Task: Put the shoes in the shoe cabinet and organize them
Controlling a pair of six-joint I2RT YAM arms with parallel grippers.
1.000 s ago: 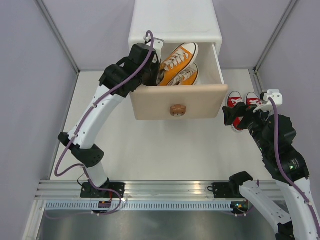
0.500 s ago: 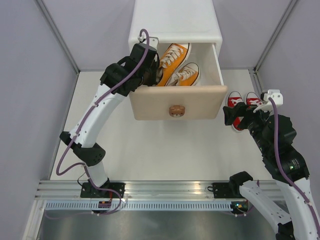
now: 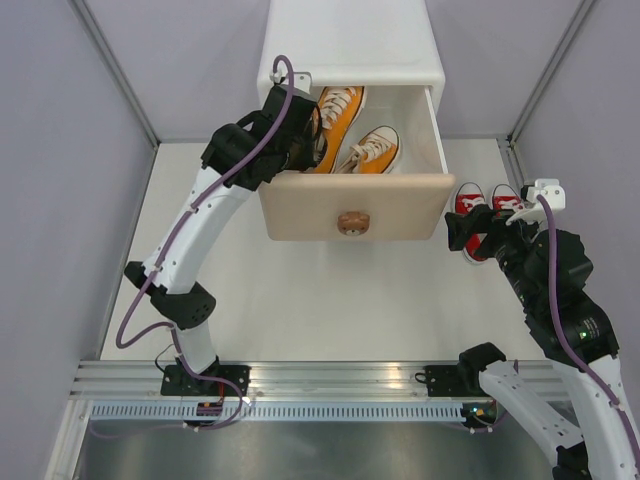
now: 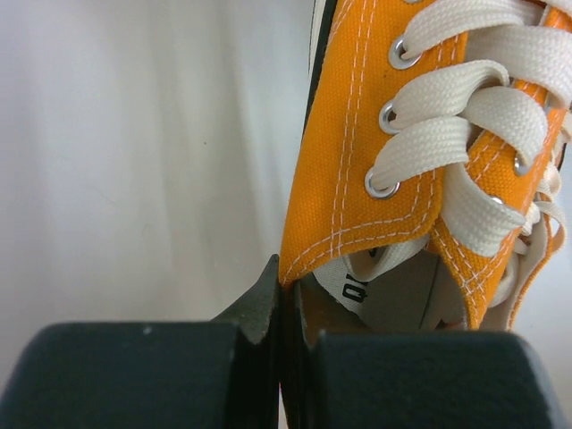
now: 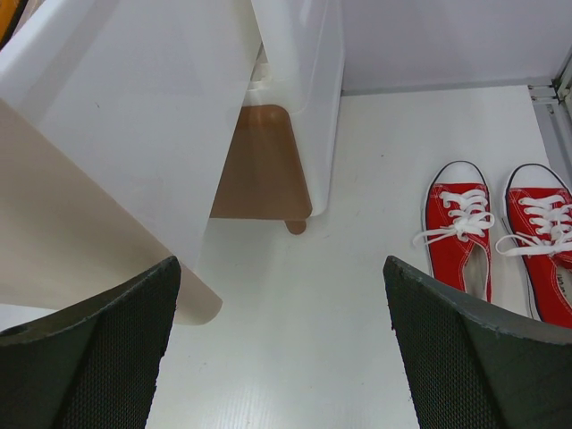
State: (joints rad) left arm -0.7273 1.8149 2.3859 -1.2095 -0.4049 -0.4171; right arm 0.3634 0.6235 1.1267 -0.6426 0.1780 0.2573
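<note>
The white shoe cabinet (image 3: 350, 40) stands at the back with its beige upper drawer (image 3: 350, 205) pulled open. Two orange sneakers lie in the drawer: one (image 3: 337, 112) at the left, one (image 3: 368, 150) to its right. My left gripper (image 3: 303, 150) reaches into the drawer's left side and is shut on the heel edge of the left orange sneaker (image 4: 357, 179). Two red sneakers (image 3: 482, 205) stand side by side on the table right of the cabinet, also in the right wrist view (image 5: 460, 237). My right gripper (image 3: 468, 235) is open and empty beside them.
The brown lower drawer front (image 5: 259, 165) and a short leg (image 5: 296, 226) show under the open drawer. Grey side walls (image 3: 60, 200) enclose the white table (image 3: 330, 300). A metal rail (image 3: 330, 385) runs along the near edge.
My left gripper has turned the left orange sneaker's toe a little leftward in the drawer, away from the other one. The right arm has not moved.
</note>
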